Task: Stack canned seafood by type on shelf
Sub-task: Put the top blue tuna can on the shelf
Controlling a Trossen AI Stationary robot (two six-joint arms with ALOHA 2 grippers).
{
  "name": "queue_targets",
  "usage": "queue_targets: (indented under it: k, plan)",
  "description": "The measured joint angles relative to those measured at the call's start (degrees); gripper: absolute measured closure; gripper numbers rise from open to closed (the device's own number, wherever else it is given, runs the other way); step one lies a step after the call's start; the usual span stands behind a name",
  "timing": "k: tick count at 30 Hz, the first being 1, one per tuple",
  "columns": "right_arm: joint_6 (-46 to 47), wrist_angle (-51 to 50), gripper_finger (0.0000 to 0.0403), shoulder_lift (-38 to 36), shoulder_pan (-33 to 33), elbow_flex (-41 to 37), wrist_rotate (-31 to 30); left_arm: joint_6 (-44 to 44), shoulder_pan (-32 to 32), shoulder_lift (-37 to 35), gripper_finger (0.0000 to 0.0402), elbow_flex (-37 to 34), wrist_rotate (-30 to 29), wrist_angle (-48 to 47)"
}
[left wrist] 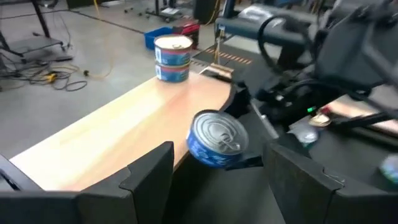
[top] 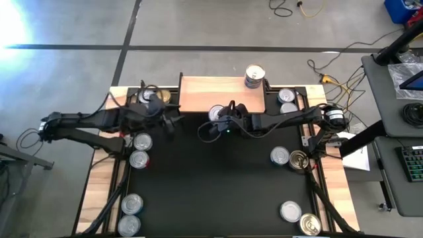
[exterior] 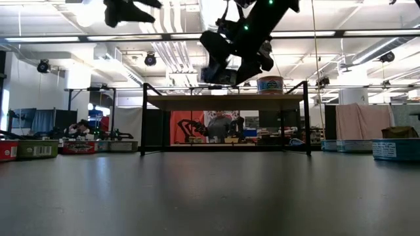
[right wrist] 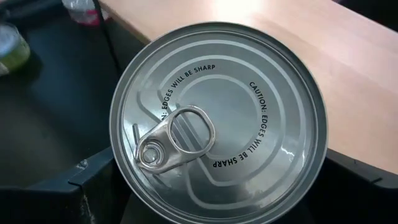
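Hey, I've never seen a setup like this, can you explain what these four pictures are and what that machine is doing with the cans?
It is a robot with two dark arms at a table. One picture looks straight down, one looks level across the tabletop, and two come from cameras on the wrists. On the black mat lie small round seafood tins, mostly along its sides. At the back stands a low wooden shelf with a two-tin stack on it. The right gripper holds a blue-labelled tin by the shelf's front edge; its wrist camera shows the silver pull-tab lid. The left gripper waits beside it, open and empty.
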State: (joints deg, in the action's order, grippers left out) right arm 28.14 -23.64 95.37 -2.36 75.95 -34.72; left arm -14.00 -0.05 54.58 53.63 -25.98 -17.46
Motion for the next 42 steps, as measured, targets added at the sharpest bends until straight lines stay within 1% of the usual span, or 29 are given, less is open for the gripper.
queue_targets:
  k: [5,7,9,12,15,17,21,23,26,29,32,34,36,40,42]
  plan:
    - [-1.8,0.4,0.0035,0.0,-2.1,0.0,0.2,3.2,0.1,4.2,0.0170,-0.4,0.4,5.4]
    - [-1.3,0.6,0.0035,0.0,-3.6,0.6,0.6,5.3,0.5,5.5,0.0170,-0.4,3.4,8.6]
    - [0.6,0.6,0.0035,0.0,-5.4,0.7,2.9,6.4,1.2,6.9,0.0170,-0.4,6.5,11.9]
    - [1.7,0.4,0.0035,0.0,-8.2,0.6,6.4,6.5,3.6,9.4,0.0170,-0.1,7.1,13.8]
    - [1.8,0.3,0.0035,0.1,-10.2,0.4,7.3,8.3,7.3,12.7,0.0170,-0.1,8.3,15.1]
    - [1.8,0.0,0.0035,0.1,-10.9,0.4,7.5,8.9,10.2,14.9,0.0170,-0.1,11.7,16.5]
    - [0.2,0.1,0.0035,0.1,-11.7,0.4,7.7,7.1,15.3,18.0,0.0168,0.1,19.8,21.2]
    - [-1.1,0.1,0.0035,0.1,-11.9,0.4,7.7,7.4,16.6,18.6,0.0163,0.3,22.9,23.9]
    - [-3.0,0.4,0.0031,0.1,-12.3,0.4,7.8,9.8,18.5,19.1,0.0148,1.2,26.5,25.5]
    - [-3.7,0.8,0.0019,0.1,-12.7,0.3,7.8,12.3,20.9,20.8,0.0131,2.6,30.4,25.5]
    - [-4.8,1.6,0.0008,0.1,-13.2,0.1,9.1,14.6,22.7,24.4,0.0118,5.4,33.8,25.3]
    - [-5.1,1.7,0.0007,0.1,-13.6,0.1,10.9,16.5,23.3,27.4,0.0114,7.9,34.3,23.7]
    - [-5.4,1.8,0.0008,0.1,-13.8,-0.1,11.3,18.8,23.4,30.6,0.0114,11.3,34.5,21.4]
    - [-8.1,2.1,0.0007,0.1,-13.8,-0.1,11.3,21.2,23.5,36.0,0.0118,18.2,33.3,11.2]
    - [-8.5,2.0,0.0008,0.1,-13.7,-0.1,11.3,21.9,23.6,38.1,0.0128,19.4,32.6,8.6]
